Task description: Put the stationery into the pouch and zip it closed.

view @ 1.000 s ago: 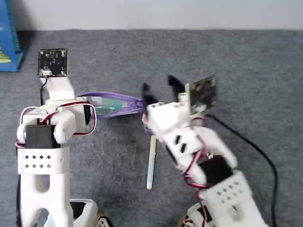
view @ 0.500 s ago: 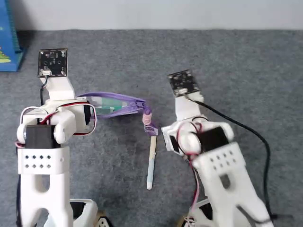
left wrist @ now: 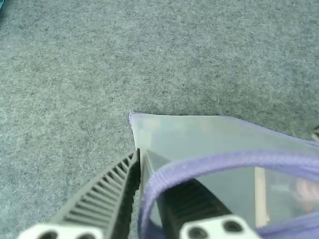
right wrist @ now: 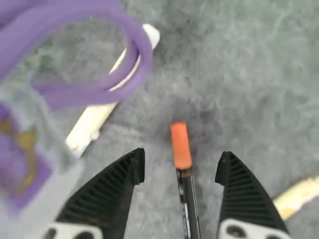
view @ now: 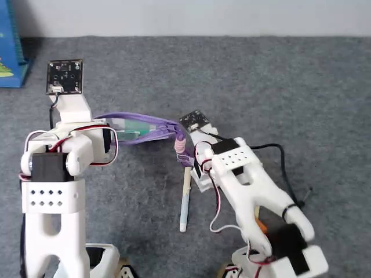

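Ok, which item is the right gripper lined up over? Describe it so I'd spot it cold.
Start at the purple-edged pouch on the grey mat, then go to the right gripper, open beside the zip loop. Between its jaws lies a thin dark pencil; its orange end sets it apart from the pale cream pen nearby.

Pouch (view: 139,128) between the arms — pen (view: 185,200) just before its zip end.

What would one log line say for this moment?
left gripper: shut on pouch | right gripper: open astride orange-tipped pencil | white pen: outside pouch
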Robot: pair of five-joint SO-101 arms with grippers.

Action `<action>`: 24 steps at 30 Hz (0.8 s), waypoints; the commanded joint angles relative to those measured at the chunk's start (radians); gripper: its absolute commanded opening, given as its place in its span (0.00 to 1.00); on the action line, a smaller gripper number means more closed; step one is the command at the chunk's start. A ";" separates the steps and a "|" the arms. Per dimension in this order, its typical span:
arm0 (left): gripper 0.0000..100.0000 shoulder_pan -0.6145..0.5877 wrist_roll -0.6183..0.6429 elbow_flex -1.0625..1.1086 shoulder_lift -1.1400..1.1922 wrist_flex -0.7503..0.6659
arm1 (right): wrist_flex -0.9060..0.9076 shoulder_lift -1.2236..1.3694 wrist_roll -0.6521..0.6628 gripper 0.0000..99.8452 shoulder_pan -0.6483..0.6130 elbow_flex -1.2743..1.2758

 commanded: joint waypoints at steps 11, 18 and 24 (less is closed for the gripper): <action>0.01 -0.002 0.008 -0.001 -0.002 0.000 | -0.096 0.142 0.143 0.03 0.094 -0.002; 0.01 -0.002 0.006 -0.001 -0.002 0.012 | -0.071 -0.016 0.167 0.01 0.216 0.000; 0.01 -0.002 0.006 -0.001 -0.002 0.012 | 0.036 -0.346 0.167 0.01 0.348 0.000</action>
